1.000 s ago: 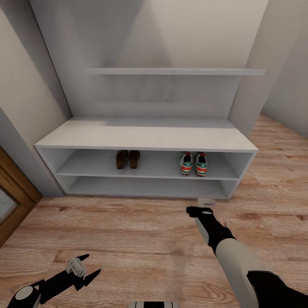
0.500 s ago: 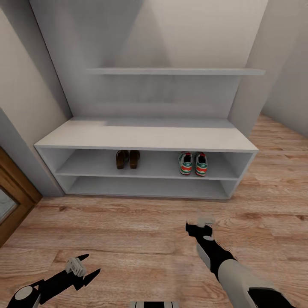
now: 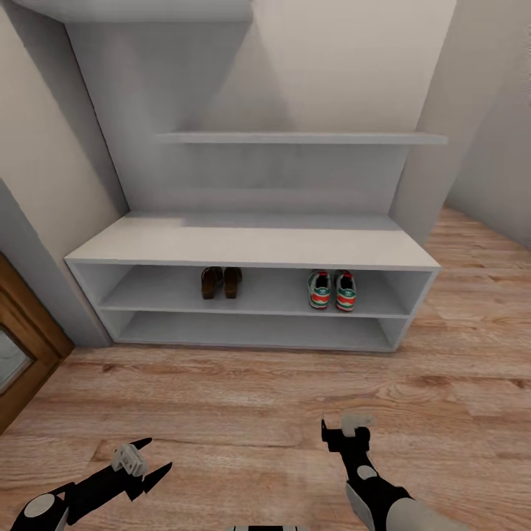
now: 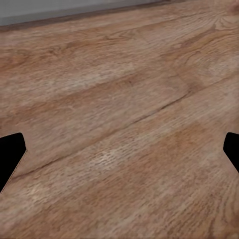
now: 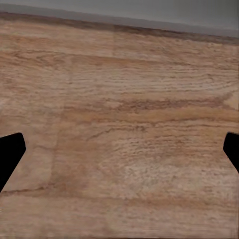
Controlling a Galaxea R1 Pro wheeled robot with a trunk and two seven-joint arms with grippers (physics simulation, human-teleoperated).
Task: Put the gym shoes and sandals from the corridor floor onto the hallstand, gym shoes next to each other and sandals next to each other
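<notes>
Over the last second the right gripper (image 3: 346,428), spread and empty like the left gripper (image 3: 144,464), drew back toward the lower frame, leaving the sandals (image 3: 221,282) and gym shoes (image 3: 331,289) paired on the rack (image 3: 251,247), so the task looked done.

The floor (image 3: 243,398) looks like light brown wood with wavy lines in it, a little shiny. The shoe rack (image 3: 251,243) looks smooth, pale grey and not shiny. The sandals (image 3: 221,282) look like brown leather. The sneakers (image 3: 331,289) look like soft cloth.
</notes>
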